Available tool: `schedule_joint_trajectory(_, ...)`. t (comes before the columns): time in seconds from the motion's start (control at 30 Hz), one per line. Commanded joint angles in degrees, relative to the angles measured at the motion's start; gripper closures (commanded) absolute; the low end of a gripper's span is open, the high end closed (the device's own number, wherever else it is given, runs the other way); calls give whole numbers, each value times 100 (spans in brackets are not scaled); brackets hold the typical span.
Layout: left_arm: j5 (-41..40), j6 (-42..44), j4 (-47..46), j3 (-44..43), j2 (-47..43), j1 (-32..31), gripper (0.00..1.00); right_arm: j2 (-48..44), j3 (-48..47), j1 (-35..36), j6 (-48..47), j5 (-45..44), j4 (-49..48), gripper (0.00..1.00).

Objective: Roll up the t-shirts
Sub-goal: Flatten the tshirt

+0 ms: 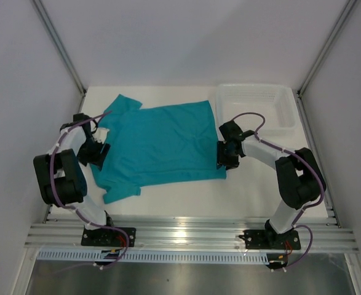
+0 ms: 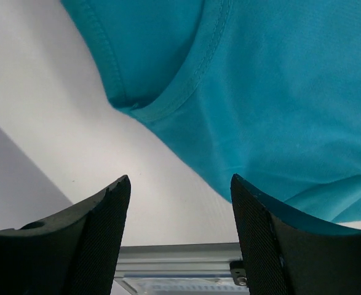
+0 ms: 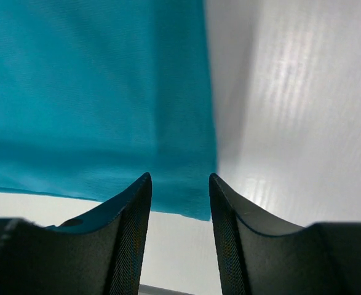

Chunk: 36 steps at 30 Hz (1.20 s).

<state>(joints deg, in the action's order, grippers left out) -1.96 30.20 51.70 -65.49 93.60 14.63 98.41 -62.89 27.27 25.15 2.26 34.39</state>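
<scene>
The teal t-shirt (image 1: 162, 141) lies spread flat on the white table (image 1: 186, 196), neck to the left and hem to the right. My left gripper (image 1: 97, 152) sits at the shirt's neck side. In its wrist view the left gripper (image 2: 179, 179) is open over bare table, and the shirt (image 2: 278, 92) with its ribbed seam lies just beyond the right fingertip. My right gripper (image 1: 224, 157) stands at the hem's near corner. In the right wrist view it (image 3: 179, 177) is open, the shirt's corner (image 3: 192, 196) lying flat beyond the tips, not gripped.
A white plastic basket (image 1: 272, 107) stands at the back right, close behind the right arm. An aluminium rail (image 1: 192, 233) runs along the near edge and also shows in the left wrist view (image 2: 180, 252). Grey walls close in both sides.
</scene>
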Motion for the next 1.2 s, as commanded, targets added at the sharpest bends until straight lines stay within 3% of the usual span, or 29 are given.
schedule_joint_trajectory(0.0, -147, -453, -292, -297, 368, -4, 30, -314, 75, -178, 350, -147, -108, 54)
schedule_joint_trajectory(0.27, -262, -489, -705, -491, 1213, 338, 30, 55, 400, -178, 605, 187, -476, 55)
schedule_joint_trajectory(0.47, 143, -356, -679, -508, 1406, 312, 35, 231, 524, -143, 676, 266, -591, 68)
schedule_joint_trajectory(0.6, 125, -330, -758, -727, 1713, 312, 61, 318, 533, -134, 711, 441, -732, 85)
schedule_joint_trajectory(0.63, 151, -321, -758, -867, 1757, 312, 80, 345, 498, -134, 737, 494, -802, 92)
schedule_joint_trajectory(0.67, 152, -321, -758, -1008, 1810, 312, 93, 389, 471, -125, 755, 538, -820, 95)
schedule_joint_trajectory(0.7, 143, -330, -784, -1166, 1837, 312, 99, 450, 436, -116, 781, 573, -837, 98)
schedule_joint_trajectory(0.73, 125, -304, -863, -1228, 1881, 321, 99, 477, 392, -108, 790, 574, -846, 100)
schedule_joint_trajectory(1.0, -41, -155, -978, -2203, 2101, 312, 99, 539, 15, 33, 658, 539, -794, 100)
schedule_joint_trajectory(1.1, -129, -58, -794, -2397, 2119, 312, 65, 521, -56, 129, 570, 565, -820, 84)
schedule_joint_trajectory(1.13, -147, -49, -776, -2346, 2049, 312, 45, 513, -56, 147, 562, 573, -820, 73)
schedule_joint_trajectory(1.17, -156, 21, -758, -2302, 1935, 329, 39, 452, -56, 156, 535, 574, -803, 68)
